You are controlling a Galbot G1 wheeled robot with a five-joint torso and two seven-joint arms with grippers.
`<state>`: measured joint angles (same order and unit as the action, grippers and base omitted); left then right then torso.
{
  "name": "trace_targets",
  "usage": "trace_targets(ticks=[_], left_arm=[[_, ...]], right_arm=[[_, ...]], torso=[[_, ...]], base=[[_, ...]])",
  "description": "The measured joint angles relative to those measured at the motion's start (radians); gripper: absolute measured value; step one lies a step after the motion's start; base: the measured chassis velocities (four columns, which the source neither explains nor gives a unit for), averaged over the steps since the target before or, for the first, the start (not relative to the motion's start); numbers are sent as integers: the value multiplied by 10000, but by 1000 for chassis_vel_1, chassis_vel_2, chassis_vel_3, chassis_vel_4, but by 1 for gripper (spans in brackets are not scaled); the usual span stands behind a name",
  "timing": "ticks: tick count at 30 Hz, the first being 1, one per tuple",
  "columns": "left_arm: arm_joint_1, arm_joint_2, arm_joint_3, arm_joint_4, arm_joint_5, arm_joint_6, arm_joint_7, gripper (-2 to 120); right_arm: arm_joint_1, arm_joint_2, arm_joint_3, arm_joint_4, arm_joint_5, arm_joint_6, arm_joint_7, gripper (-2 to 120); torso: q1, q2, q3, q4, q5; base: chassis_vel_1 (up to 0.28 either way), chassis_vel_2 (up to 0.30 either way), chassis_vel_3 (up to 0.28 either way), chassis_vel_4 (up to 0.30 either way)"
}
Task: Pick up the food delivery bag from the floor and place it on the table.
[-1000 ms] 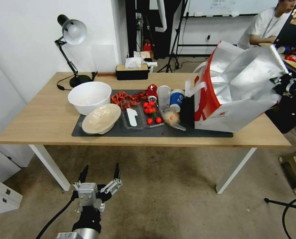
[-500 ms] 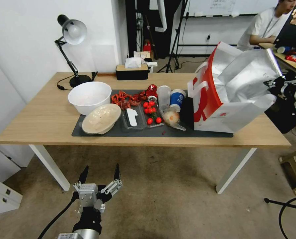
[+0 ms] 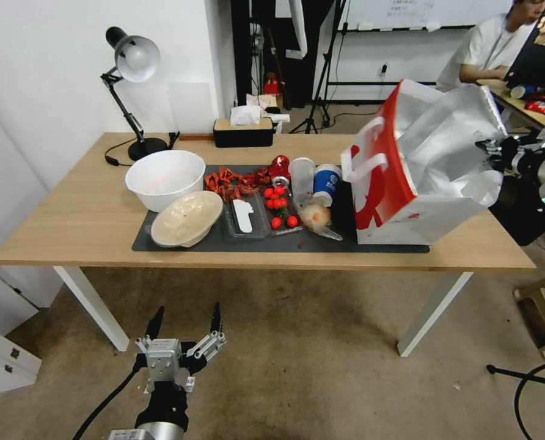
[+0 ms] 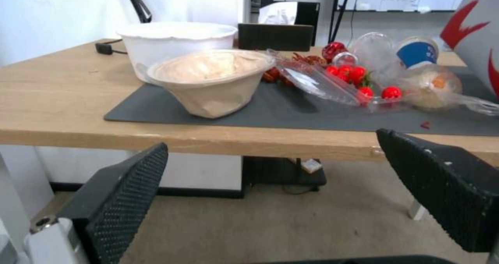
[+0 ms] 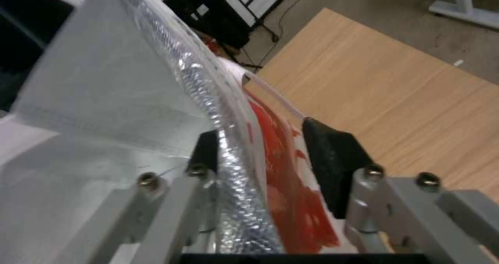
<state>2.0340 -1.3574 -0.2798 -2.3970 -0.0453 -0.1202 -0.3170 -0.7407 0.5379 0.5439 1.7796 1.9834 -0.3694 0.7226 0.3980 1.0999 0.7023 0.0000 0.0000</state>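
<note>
1. The food delivery bag (image 3: 419, 177) stands on the surface (image 3: 71, 220), at the right end of the grey mat (image 3: 370, 247), tilted with its foil mouth open.
2. My right gripper (image 5: 270, 162) has its jaws straddling the bag's top rim, with a gap showing on one side.
3. My left gripper (image 3: 184, 327) hangs low over the floor (image 3: 297, 366), in front of the surface, jaws wide and holding nothing.

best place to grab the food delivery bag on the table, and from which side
Grip the top rim of the food delivery bag on its open, foil-lined side, coming from the robot's right. The bag stands tilted on the table with its mouth facing that way, so the thin rim fits between two fingers. The right gripper already straddles this edge there. The white strap handles are an alternative, but hang limp against the red side.
</note>
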Motion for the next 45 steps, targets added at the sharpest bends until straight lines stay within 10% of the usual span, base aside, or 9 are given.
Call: trace_targets(ticks=[18,45], left_arm=[[95,-79,4,-10,98,-96,5,100],[163,-99,-5,-64,197,-186,6,100]], right_arm=[[142,-57,-118,-156,-258,-29,-468,99],[301,-30,-667,836,-2971,597,-165,100]], torso=[[0,0,0,-1,1],[0,0,-1,0,0]], base=[[0,0,0,0],[0,0,0,0]])
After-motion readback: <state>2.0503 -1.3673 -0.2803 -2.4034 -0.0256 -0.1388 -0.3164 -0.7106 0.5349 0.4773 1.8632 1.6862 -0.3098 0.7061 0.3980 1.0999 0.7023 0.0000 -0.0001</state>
